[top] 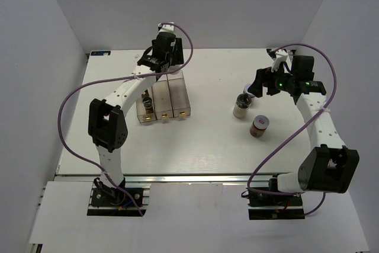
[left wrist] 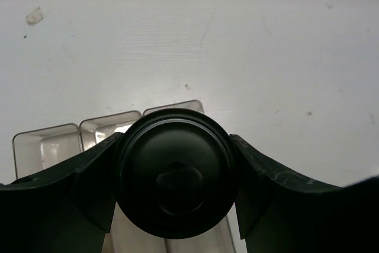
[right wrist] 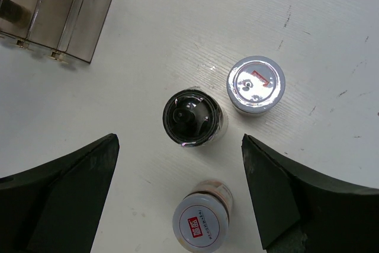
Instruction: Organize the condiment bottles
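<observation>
While hanging over the clear rack (top: 172, 90) with the held bottle (left wrist: 177, 173) pinched across its black cap by the left gripper (left wrist: 177, 170), no need to rush the drop. Looks like the slotting-in step, so: centre the bottle over one compartment, not over a divider wall. Going by the left wrist view, roughly over the far end of the middle or right slot, can't tell which for sure. Keep it upright, lower straight down, and release only once bottomed out or close to it. Stay out of the left slot, taken by a dark-topped bottle (top: 146, 102) by the look of it.

Other side: right gripper (right wrist: 179, 158) spread wide, gripping nothing, poised above three loose ones on the table (top: 207, 140), well apart from the rack. Black-capped bottle (right wrist: 194, 118) in the middle, silver-lidded jar (right wrist: 256, 85) just beside it, white-lidded jar (right wrist: 201, 223) a bit apart. For the black-capped one, come down dead centre and close across the cap without clipping the silver neighbour. Pretty tight gap there.
</observation>
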Tool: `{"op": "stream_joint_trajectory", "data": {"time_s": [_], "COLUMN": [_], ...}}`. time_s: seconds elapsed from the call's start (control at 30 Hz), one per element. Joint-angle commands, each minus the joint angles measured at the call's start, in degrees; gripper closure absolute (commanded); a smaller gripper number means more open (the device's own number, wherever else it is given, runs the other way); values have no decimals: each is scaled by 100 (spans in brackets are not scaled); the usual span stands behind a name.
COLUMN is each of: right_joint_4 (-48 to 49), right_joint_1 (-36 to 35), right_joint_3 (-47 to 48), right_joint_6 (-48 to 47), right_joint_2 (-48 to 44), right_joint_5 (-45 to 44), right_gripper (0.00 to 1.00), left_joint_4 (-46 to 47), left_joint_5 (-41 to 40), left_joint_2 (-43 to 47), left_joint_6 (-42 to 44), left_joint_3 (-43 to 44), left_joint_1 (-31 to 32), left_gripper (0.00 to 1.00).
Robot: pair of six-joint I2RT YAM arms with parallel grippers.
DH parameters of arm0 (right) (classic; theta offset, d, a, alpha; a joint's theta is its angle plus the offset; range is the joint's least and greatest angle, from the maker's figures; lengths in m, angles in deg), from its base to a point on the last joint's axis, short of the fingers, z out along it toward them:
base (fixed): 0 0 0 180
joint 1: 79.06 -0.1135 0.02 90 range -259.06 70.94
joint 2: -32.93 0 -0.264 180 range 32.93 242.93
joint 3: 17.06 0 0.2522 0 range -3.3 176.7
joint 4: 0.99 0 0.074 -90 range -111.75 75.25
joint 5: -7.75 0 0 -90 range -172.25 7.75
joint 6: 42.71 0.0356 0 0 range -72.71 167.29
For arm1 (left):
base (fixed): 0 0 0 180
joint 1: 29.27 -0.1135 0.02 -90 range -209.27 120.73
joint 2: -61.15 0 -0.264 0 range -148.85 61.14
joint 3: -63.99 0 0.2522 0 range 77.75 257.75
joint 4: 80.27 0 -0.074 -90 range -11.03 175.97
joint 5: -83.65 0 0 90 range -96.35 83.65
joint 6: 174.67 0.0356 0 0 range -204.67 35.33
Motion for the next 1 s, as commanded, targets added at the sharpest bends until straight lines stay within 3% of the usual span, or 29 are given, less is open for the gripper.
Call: {"op": "stream_joint_trajectory", "data": {"time_s": [0.0, 0.3, 0.97], "right_joint_4": [70, -80, -176], "right_joint_1": [9, -18, -140], "right_joint_3": [-21, 41, 58], "right_joint_6": [-93, -207, -321], "right_joint_2": [-50, 38, 82], "right_joint_5": [15, -2, -64], "right_gripper": [11, 11, 11], "left_joint_4": [210, 615, 826], "left_joint_5": [-191, -217, 117], "left_joint_2": [574, 733, 100], "left_joint_6": [94, 41, 94], "left_joint_3": [-393, -1369, -1510], "left_joint_1": [-50, -533, -674], "left_gripper": [100, 100, 97]}}
